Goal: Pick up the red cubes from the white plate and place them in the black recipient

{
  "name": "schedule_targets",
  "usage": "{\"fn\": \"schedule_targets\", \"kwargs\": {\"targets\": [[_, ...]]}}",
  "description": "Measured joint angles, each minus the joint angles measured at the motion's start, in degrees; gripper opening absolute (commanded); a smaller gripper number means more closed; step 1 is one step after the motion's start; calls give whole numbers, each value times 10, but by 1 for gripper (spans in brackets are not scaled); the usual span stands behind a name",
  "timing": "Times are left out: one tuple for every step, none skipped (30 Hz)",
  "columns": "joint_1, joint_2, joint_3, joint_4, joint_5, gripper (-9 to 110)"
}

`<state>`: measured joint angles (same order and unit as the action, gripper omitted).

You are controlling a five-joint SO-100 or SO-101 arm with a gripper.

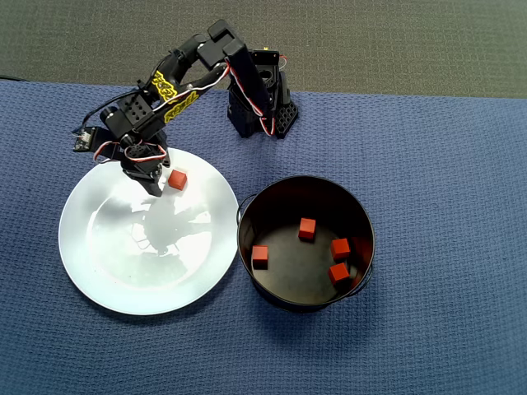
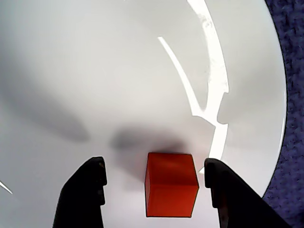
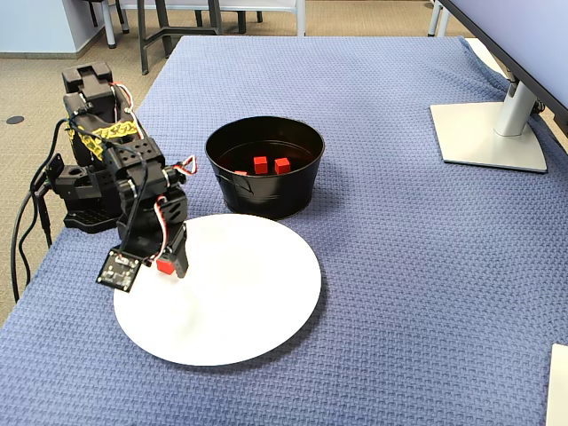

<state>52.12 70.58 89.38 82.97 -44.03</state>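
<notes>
The hand (image 2: 154, 190) is partly open with the last red cube (image 2: 171, 184) sat between its fingers on the white plate (image 2: 95, 71), nothing clamped yet. Farther off, four cubes (image 1: 306, 229) are already dropped in the black recipient (image 1: 247, 216), so one's left.

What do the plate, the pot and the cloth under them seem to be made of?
Plate: likely glazed ceramic, glossy white, mirroring the arm and showing bright glare streaks. Pot: probably enamelled or coated metal, black, with a shiny inner wall. Cloth: woven blue textile, matte, with a visible waffle-like weave.
</notes>
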Motion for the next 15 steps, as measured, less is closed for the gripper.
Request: {"fn": "schedule_targets", "kwargs": {"targets": [[1, 0, 0, -2, -2, 19], [0, 0, 0, -3, -4, 19], [-2, 0, 0, -5, -7, 19], [-3, 0, 3, -6, -9, 19], [-4, 0, 7, -6, -11, 19], [-4, 0, 11, -7, -12, 19], [-3, 0, 15, -8, -13, 19], [-3, 0, 18, -8, -13, 19], [-2, 0, 21, -10, -13, 19], [-1, 0, 26, -11, -14, 19], [-1, 2, 33, -11, -14, 19], [-2, 4, 41, -11, -14, 19], [-5, 7, 47, -13, -14, 19], [-10, 11, 53, -13, -14, 19], [-15, 15, 58, -15, -14, 19]]}}
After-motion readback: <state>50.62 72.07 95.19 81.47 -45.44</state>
